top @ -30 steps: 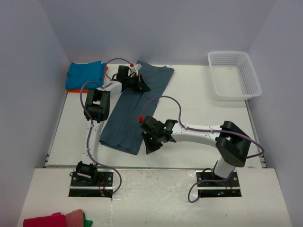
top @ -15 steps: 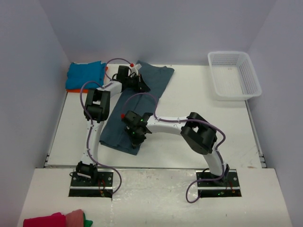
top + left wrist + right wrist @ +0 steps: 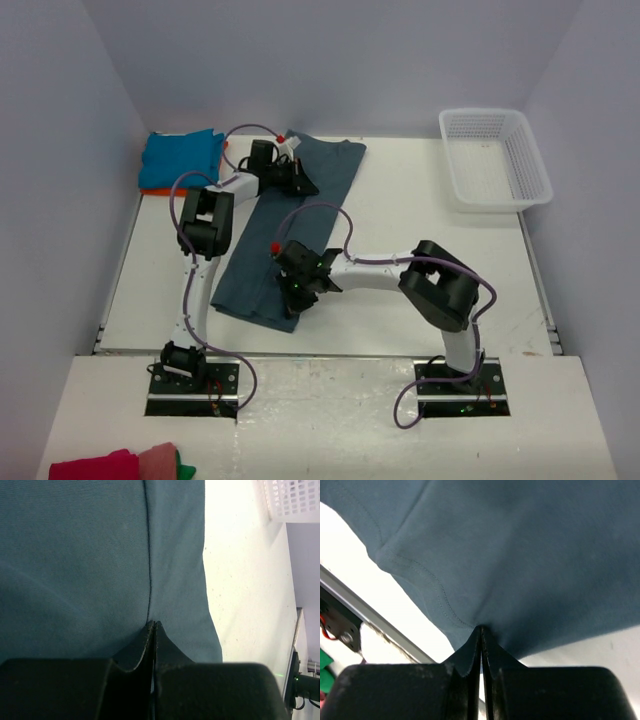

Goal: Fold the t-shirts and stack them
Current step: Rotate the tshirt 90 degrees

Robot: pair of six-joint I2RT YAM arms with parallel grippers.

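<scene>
Left jaws: shut, pressing on the slate-blue t-shirt [image 3: 262, 245] with their tips.
Right jaws: shut, pressing near its hem.
Fold: I should slide it straight on the table — pressed under both.

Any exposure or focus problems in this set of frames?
Top external: even light, sharp, only soft shadows. Left wrist: table blown out white; slate-blue shirt weave crisp. Right wrist: right claw a near-black, featureless mass; shirt stitching sharp.
</scene>
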